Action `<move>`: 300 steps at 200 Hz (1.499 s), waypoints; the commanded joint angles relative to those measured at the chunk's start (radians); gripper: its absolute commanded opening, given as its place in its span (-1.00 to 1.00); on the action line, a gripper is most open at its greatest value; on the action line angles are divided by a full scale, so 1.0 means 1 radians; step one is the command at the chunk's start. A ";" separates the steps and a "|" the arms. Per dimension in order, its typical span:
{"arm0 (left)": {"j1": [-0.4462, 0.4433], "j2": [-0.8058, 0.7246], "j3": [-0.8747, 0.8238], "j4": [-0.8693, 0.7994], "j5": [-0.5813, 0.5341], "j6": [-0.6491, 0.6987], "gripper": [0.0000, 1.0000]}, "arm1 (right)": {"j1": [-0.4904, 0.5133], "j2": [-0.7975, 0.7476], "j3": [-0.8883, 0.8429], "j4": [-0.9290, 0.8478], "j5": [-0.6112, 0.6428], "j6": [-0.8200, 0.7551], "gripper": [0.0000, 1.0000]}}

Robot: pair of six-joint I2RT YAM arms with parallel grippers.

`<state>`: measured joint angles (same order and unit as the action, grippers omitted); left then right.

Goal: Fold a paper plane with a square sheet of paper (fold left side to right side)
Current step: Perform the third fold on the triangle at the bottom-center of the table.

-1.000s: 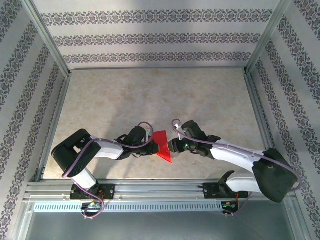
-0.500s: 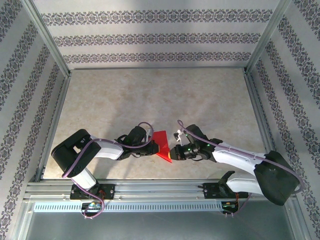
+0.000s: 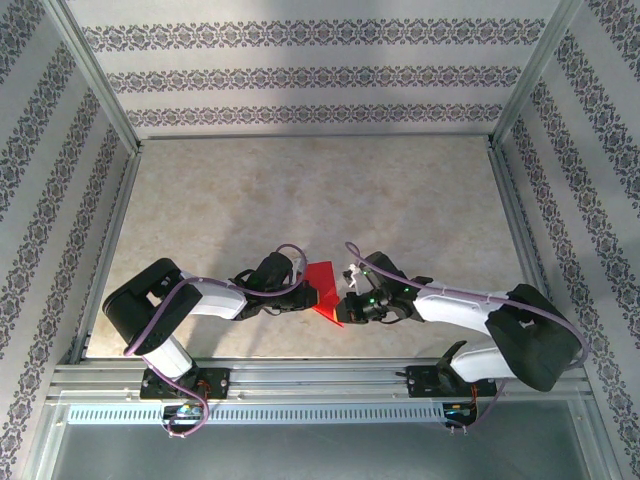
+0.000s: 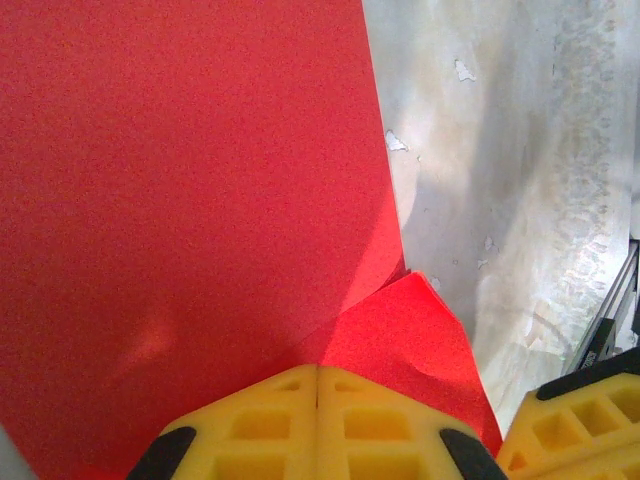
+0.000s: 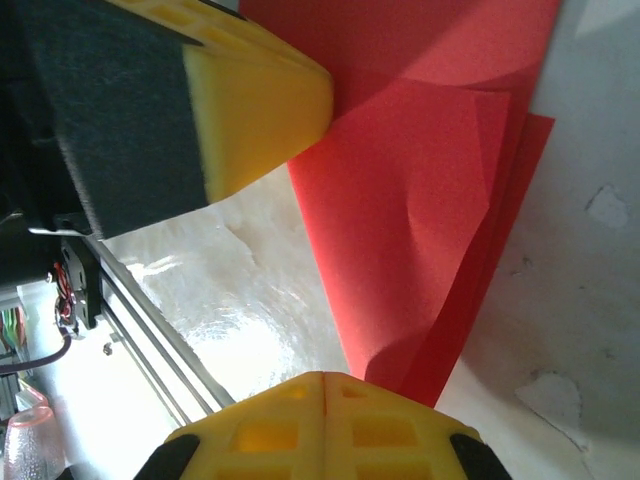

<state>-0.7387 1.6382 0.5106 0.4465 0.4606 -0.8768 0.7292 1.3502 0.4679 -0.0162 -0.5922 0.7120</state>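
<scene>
- The red sheet of paper [image 3: 324, 288] is lying partly folded on the table [image 3: 300, 190], near its front edge and between the two arms, with one corner pointing towards the front rail [image 3: 320, 378].
- In the left wrist view the paper [image 4: 180, 200] is showing a broad flat face with a small flap doubled over at its lower right.
- In the right wrist view the paper [image 5: 420, 200] is lying in overlapping layers.
- The left gripper [image 3: 303, 290] is touching the paper's left side. Its yellow fingers [image 4: 290, 420] are pressing together with no gap, and their tips are sitting on the sheet, not clamping it.
- The right gripper [image 3: 349, 300] is meeting the paper's right corner. Its fingers [image 5: 270, 435] are likewise closing flat against each other, holding nothing.
- Patterned walls [image 3: 300, 75] are enclosing the table.
</scene>
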 commanded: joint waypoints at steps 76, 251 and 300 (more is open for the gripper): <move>-0.014 -0.004 -0.027 -0.063 -0.020 -0.013 -0.78 | 0.047 0.058 -0.019 0.060 0.003 0.046 -1.00; -0.014 0.011 -0.019 -0.084 -0.033 -0.020 -0.77 | 0.059 0.057 -0.047 0.058 0.040 0.066 -1.00; -0.015 0.012 -0.011 -0.131 -0.060 -0.028 -0.78 | 0.059 0.044 -0.070 0.035 0.061 0.082 -1.00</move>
<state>-0.7399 1.6344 0.5110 0.4419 0.4515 -0.8921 0.7834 1.4075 0.4229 0.0502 -0.5617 0.7807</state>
